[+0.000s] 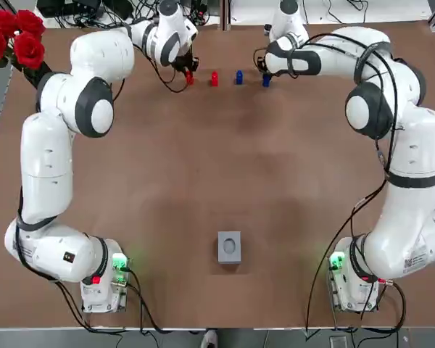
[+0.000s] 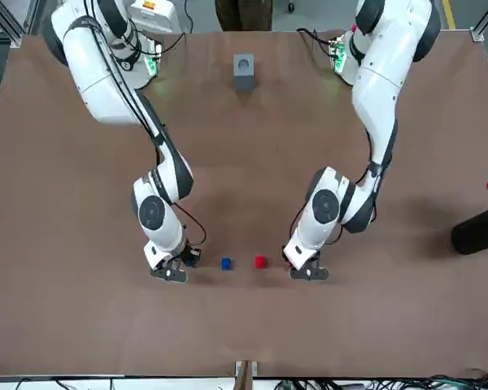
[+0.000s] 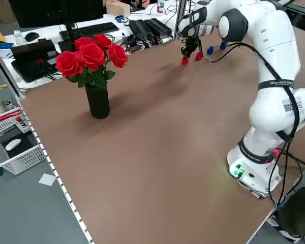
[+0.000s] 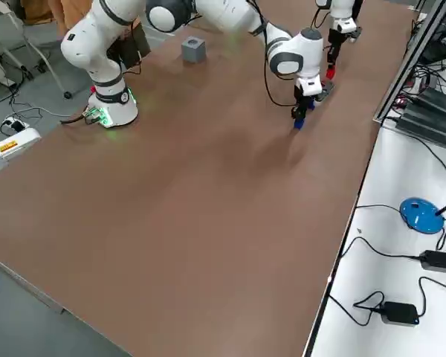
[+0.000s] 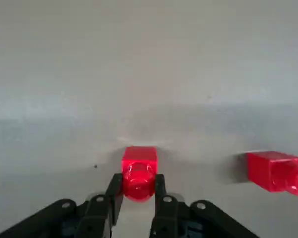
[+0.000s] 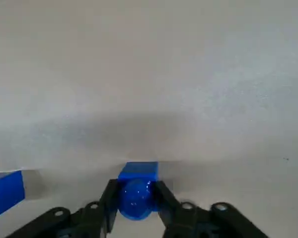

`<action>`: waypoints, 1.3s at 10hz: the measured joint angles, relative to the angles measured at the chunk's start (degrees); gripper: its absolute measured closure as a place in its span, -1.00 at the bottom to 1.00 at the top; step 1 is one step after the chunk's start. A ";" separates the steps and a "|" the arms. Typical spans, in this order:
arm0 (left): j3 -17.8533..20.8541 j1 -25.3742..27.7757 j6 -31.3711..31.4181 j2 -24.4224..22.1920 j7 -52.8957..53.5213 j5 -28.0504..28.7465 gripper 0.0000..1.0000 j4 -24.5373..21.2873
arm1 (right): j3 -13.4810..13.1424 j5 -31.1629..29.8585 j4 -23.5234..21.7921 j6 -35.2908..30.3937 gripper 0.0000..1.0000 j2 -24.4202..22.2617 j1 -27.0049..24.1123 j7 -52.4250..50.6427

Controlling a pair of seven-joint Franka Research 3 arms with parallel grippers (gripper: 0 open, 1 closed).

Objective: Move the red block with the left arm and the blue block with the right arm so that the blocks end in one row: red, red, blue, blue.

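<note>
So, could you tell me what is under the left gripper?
A red block clamped between the left gripper's fingers, over bare table. Whether its base touches the table is hidden. The right gripper holds a blue block.

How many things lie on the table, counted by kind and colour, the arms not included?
Red blocks: 2, one in the left hand
Blue blocks: 2, one in the right hand
Grey box: 1
Vase of roses: 1
Total: 6

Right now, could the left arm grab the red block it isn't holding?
Probably not to grasp: the left end effector is shut on a red block. The free red block sits close beside it with bare table between, so it could after letting go.
</note>
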 joint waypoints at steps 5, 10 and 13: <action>-0.17 -0.23 -0.87 -0.66 -1.64 -0.01 0.41 -0.88 | 0.47 0.00 2.07 -2.36 0.11 1.06 0.11 0.37; -0.22 0.14 -2.43 -1.73 -2.01 -0.01 -0.13 -0.91 | 0.69 0.00 3.48 -3.01 -0.44 0.91 0.13 0.90; -0.23 0.20 -7.79 -5.06 -1.97 -0.01 -0.96 -0.73 | 0.70 0.00 4.44 -7.84 -1.00 -1.50 0.05 1.04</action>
